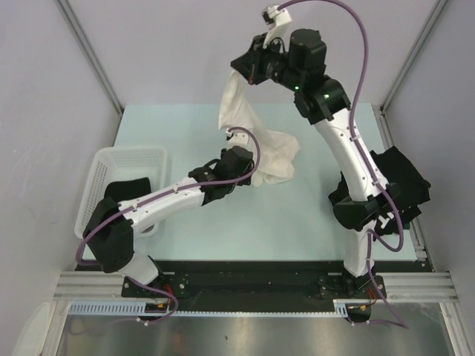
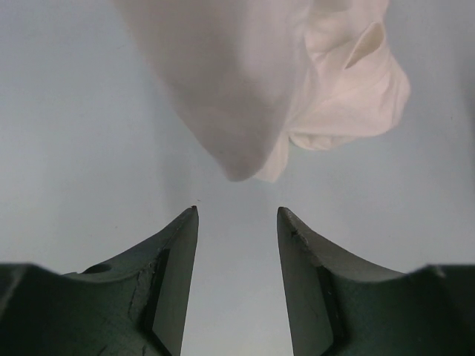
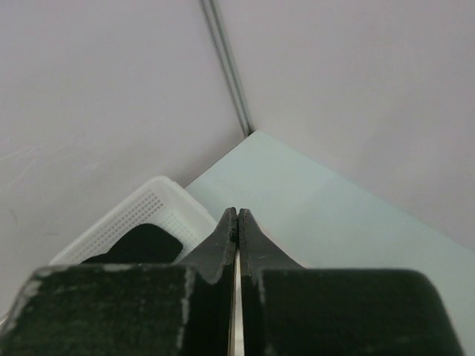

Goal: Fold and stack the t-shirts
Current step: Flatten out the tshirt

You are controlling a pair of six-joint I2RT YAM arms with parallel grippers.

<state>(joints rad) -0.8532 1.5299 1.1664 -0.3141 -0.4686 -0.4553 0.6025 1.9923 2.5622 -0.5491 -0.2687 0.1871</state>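
Top external catches right claw (image 1: 243, 72) clamped on the cream t-shirt (image 1: 239, 111), held high; left wrist alone shows left claw (image 2: 237, 213) half-open, empty.

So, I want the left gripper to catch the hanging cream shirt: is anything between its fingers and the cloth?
Nothing visible. The left gripper is open, and in its wrist view only table shows between it and the drooping fold of the cream t-shirt, which hangs from the shut right gripper.

We see the cream t-shirt (image 1: 276, 156) as soft, matt cloth. The basket (image 1: 130, 152) is white perforated plastic; the table (image 1: 297, 222) looks smooth and matt.
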